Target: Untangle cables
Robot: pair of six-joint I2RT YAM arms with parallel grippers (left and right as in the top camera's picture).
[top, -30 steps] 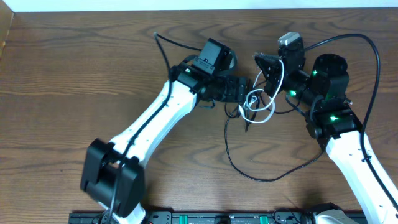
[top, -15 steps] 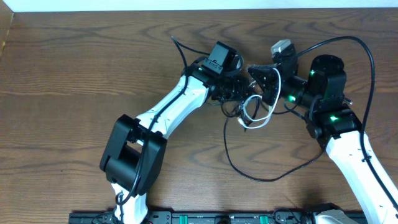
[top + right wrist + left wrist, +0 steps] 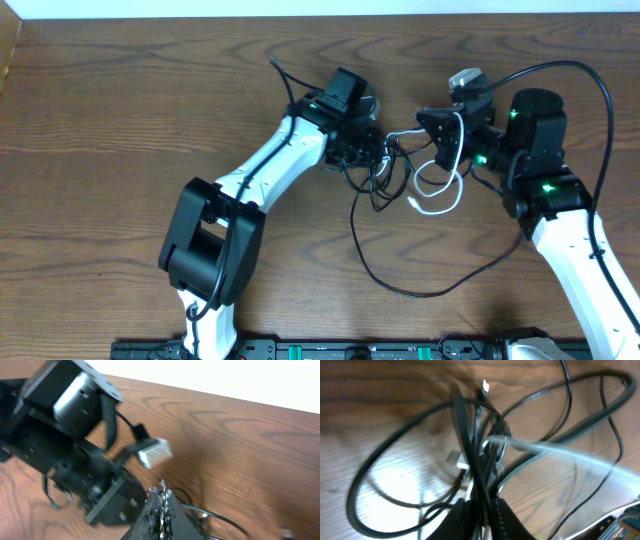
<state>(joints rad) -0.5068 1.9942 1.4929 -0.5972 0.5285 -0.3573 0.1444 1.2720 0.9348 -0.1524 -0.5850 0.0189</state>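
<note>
Mid-separation: my left gripper (image 3: 481,510) pinches the black cables (image 3: 470,450); right gripper (image 3: 161,497) clamped shut, white cable (image 3: 440,203) looped across it. Next, I judge, pull apart slowly

The table (image 3: 120,120) is brown wood with a clear grain and a soft satin shine. The black cables (image 3: 465,445) have a smooth, slightly glossy plastic jacket, and the white cable (image 3: 436,211) is smooth plastic too. The left arm (image 3: 268,168) and right arm (image 3: 572,245) have glossy white plastic shells and matt black joints
</note>
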